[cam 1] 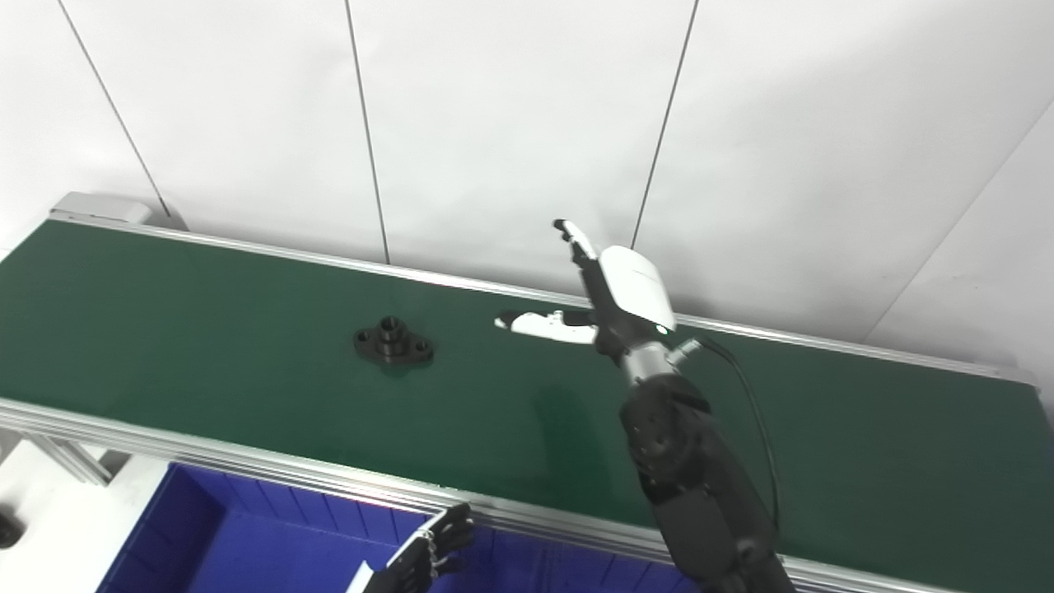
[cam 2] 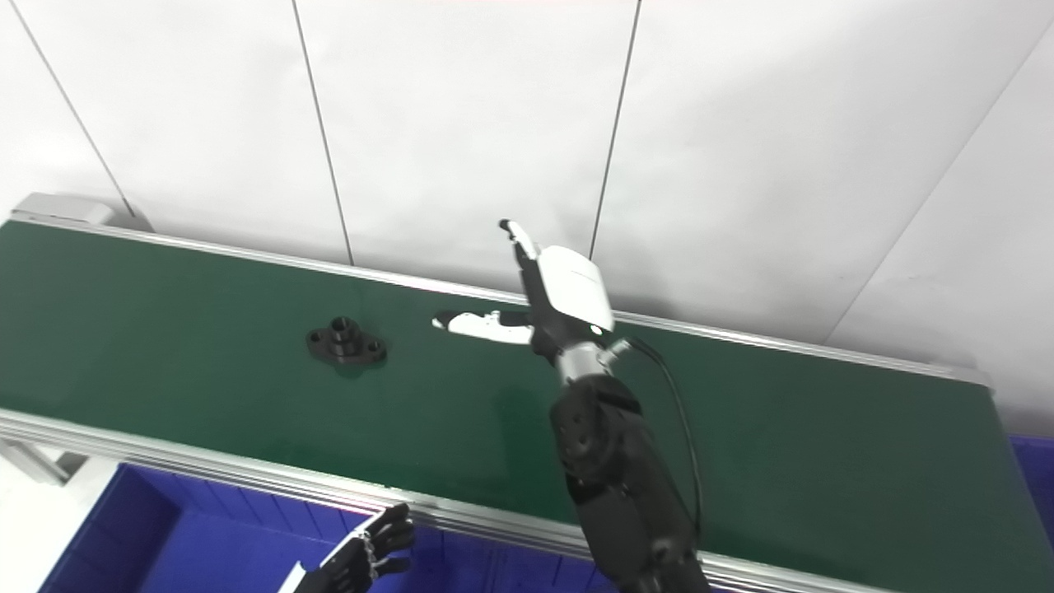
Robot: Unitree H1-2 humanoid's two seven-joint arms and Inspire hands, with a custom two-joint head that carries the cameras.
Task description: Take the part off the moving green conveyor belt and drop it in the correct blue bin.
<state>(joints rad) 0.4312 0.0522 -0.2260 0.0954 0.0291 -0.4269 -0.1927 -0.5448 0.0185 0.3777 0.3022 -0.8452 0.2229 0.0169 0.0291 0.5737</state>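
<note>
A black flanged part (cam 1: 394,342) with a raised round hub lies flat on the green conveyor belt (cam 1: 206,329), left of centre. My right hand (cam 1: 605,301) hovers over the belt to the right of the part, open, fingers pointing up and thumb stretched left toward it, with a clear gap between them. My left hand (cam 1: 432,552) sits low at the bottom edge over the blue bin (cam 1: 247,535), fingers loosely curled and holding nothing.
The belt's aluminium rail (cam 1: 329,482) runs along the near edge, above the blue bin. A second blue bin corner (cam 2: 1039,469) shows at the far right. White wall panels stand behind the belt.
</note>
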